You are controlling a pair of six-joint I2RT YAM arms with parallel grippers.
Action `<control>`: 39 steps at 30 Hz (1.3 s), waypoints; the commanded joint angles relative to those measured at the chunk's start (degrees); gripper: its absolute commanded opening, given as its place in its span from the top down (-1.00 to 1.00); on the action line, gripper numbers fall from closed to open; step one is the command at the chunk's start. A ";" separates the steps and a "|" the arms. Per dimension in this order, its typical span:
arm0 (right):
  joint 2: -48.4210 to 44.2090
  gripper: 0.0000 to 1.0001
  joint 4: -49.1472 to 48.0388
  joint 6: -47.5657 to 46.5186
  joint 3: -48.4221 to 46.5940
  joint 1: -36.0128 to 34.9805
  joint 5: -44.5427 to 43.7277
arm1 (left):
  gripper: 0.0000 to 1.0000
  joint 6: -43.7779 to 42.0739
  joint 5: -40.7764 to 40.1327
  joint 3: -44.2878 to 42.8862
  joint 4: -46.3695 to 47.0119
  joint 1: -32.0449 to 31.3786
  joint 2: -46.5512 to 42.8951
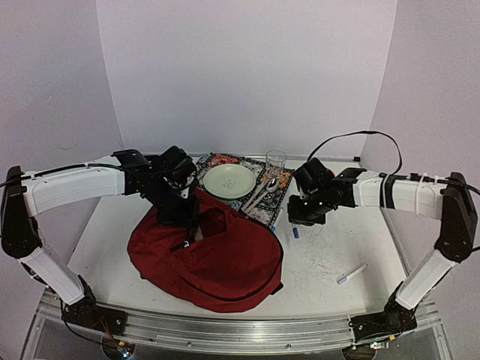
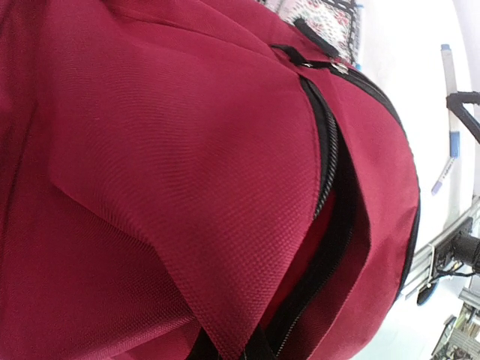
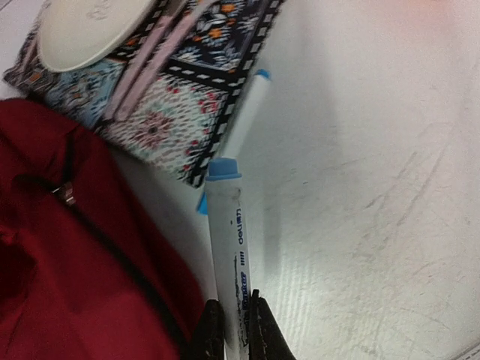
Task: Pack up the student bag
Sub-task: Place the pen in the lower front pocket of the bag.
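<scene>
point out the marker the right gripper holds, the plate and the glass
marker [image 3: 227, 247], right wrist view, middle of its white barrel
plate [image 1: 229, 181], top external view, centre of its face
glass [image 1: 275, 163], top external view, clear side wall

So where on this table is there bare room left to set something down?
Widest bare patch: the table right of the student bag, bordered by the right arm and broken only by a loose marker. A narrower strip lies left of the bag, under the left arm. Crowded: the back centre, with placemat, plate and glass.
</scene>
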State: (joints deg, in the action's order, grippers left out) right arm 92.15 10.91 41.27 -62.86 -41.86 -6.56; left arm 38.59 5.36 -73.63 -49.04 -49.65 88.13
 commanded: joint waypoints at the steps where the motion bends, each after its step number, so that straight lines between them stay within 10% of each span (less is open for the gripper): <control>1: -3.08 1.00 -0.09 -2.67 -2.07 -3.26 11.00 | 1.00 -0.15 2.91 -5.38 4.18 -1.79 2.00; 21: 7.55 1.00 -18.67 9.92 -8.17 -10.19 38.36 | 1.00 1.75 2.30 -7.92 5.16 -5.40 2.17; 39: 15.72 1.00 -30.70 27.69 -11.95 -10.64 23.86 | 1.00 3.66 1.94 -5.14 5.66 -6.43 -0.38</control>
State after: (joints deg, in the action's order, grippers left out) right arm 106.11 -15.12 63.25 -73.01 -52.07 22.17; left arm 41.08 6.64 -78.77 -47.32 -55.27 90.91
